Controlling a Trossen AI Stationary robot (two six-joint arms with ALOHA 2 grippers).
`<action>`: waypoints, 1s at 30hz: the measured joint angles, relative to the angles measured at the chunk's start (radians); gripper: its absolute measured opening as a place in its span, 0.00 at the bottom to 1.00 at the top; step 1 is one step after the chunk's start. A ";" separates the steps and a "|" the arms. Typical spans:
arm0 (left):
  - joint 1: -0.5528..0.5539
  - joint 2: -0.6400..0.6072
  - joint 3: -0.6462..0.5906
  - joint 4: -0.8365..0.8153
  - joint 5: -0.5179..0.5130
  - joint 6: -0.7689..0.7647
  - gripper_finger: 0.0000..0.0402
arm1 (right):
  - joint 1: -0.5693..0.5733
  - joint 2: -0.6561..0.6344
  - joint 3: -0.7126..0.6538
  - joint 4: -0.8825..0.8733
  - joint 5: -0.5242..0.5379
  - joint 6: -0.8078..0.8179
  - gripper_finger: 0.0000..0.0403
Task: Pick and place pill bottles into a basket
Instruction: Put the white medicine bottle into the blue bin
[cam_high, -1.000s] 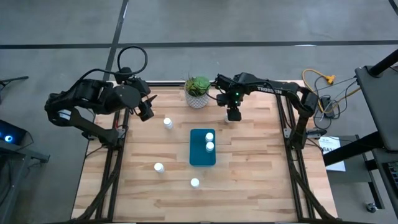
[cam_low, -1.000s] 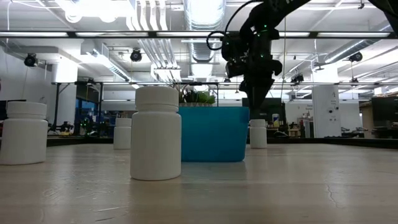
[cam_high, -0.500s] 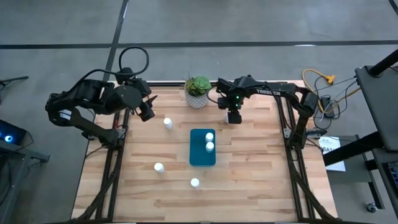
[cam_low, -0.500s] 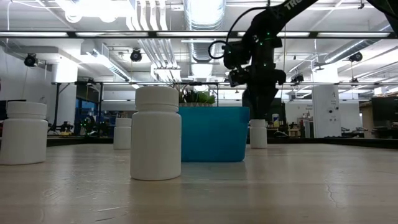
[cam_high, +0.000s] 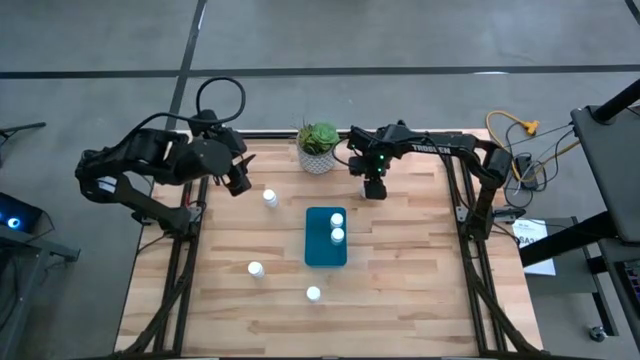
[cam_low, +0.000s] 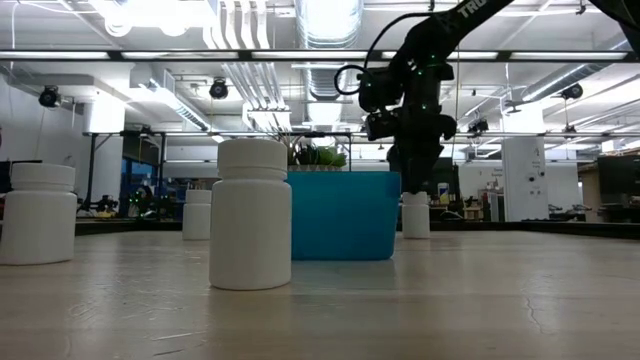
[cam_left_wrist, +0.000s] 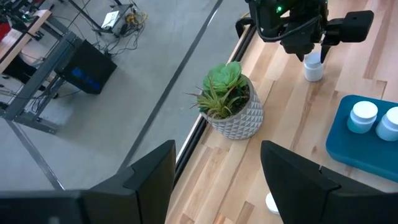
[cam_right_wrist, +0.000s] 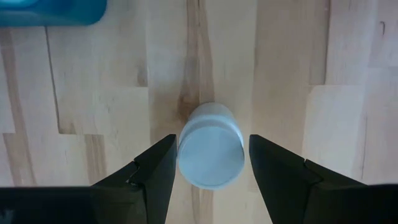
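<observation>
From my low camera the nearest pill bottle (cam_low: 250, 214) fills the left-centre foreground, another (cam_low: 37, 213) stands at the far left edge, and the teal basket (cam_low: 345, 215) sits behind them at mid-frame. In the high view I count two bottles (cam_high: 337, 228) already standing in the basket (cam_high: 318, 250), with three loose ones scattered to its left and below it.

Farther back, I have the right gripper (cam_right_wrist: 210, 163) dropped over the sixth bottle (cam_right_wrist: 210, 145), upper centre of the high view beside the plant pot (cam_high: 317, 148). Its jaws are spread, one on each side of the cap, gripping nothing yet. That arm reaches in from the right, wrist pointing down.

The left gripper (cam_left_wrist: 217, 171) waits at upper left, fingers apart, empty.
</observation>
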 joint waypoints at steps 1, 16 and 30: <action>0.000 0.003 0.000 0.000 0.000 0.000 0.54 | 0.000 0.000 -0.004 0.003 0.000 0.000 0.48; 0.000 0.006 0.000 0.000 0.000 0.000 0.54 | 0.000 0.000 -0.056 0.049 -0.014 0.033 0.48; 0.000 0.005 0.000 0.000 0.000 0.001 0.54 | 0.000 0.000 -0.055 0.052 -0.030 0.036 0.37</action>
